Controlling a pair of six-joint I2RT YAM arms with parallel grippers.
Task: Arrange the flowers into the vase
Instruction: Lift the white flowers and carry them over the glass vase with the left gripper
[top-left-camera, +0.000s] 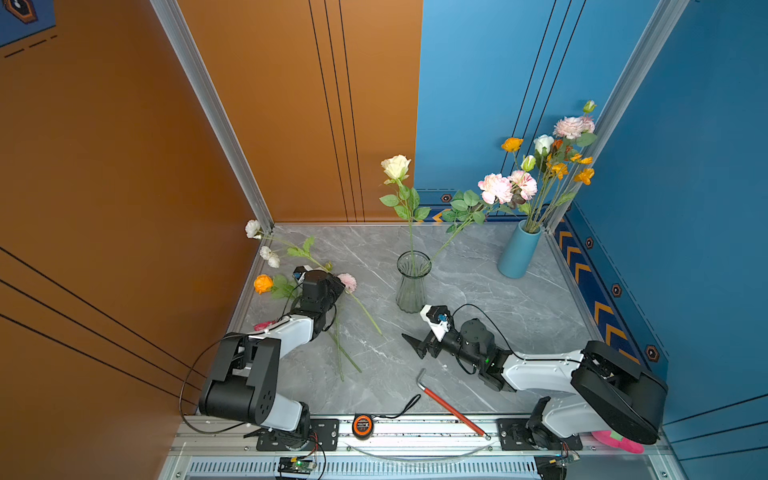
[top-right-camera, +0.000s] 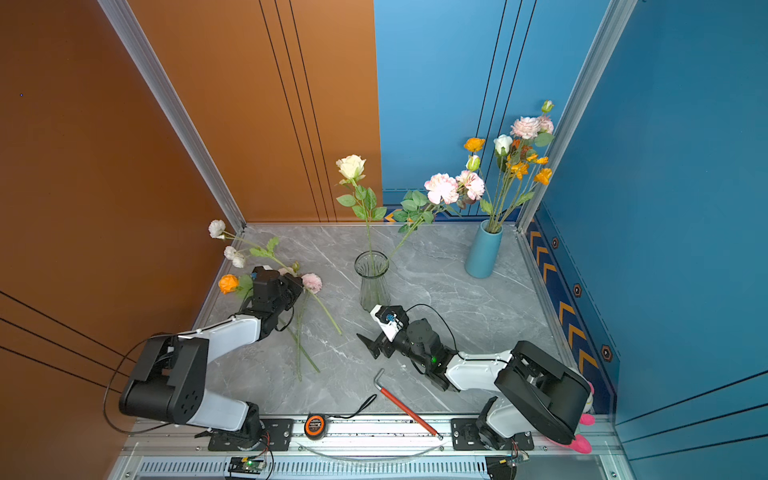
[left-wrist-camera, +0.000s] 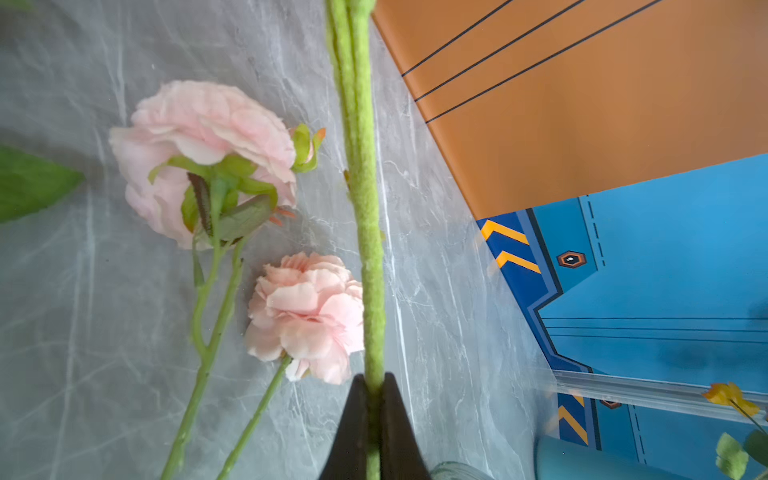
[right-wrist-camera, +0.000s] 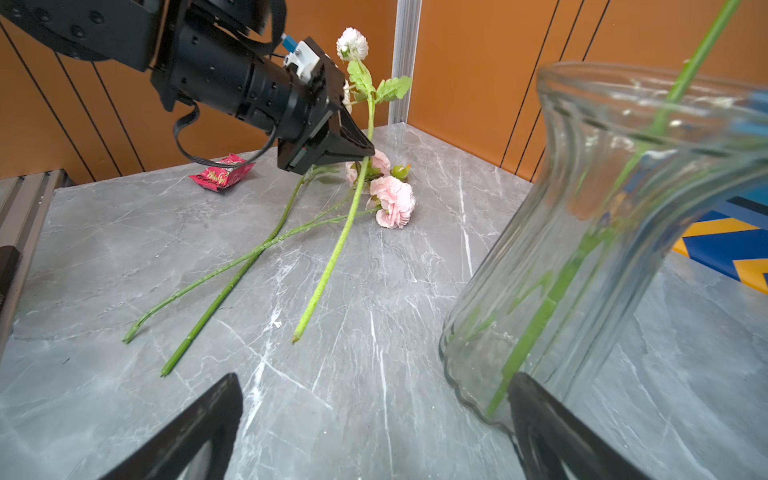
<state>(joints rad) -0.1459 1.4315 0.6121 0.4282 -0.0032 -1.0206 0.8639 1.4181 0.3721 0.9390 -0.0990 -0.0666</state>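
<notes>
Jaws of the left gripper (left-wrist-camera: 374, 390) are squeezing tight on a fuzzy green stem (left-wrist-camera: 365, 208), which is carrying small white blooms (top-left-camera: 252, 228) and leaning out over the far-left corner of the bench (top-left-camera: 540, 299); the right wrist view is showing the stem's cut end down at the marble, though whether it is touching I cannot tell. Beneath that grip, by the left edge, two pink blooms (left-wrist-camera: 199, 120) and an orange bloom (top-left-camera: 263, 284) are lying flat, their long stems (right-wrist-camera: 266, 246) crossing and pointing toward the near edge. A glass vase (top-left-camera: 412, 282) is standing upright around the middle of the bench, holding a cream rose (top-left-camera: 396, 167) and a pink spray (top-left-camera: 496, 188) that is leaning toward the right edge. The right gripper (top-left-camera: 415, 345) is hanging low just on the vase's near side with its jaws spread wide and nothing between them. A blue vase (top-left-camera: 519, 249) full of mixed flowers (top-left-camera: 557, 168) is sitting in the far-right corner. A red wrapper (right-wrist-camera: 220, 176) is lying by the left edge, while a red-handled hex key (top-left-camera: 451, 409) and a tape measure (top-left-camera: 362, 426) are resting at the near edge.
</notes>
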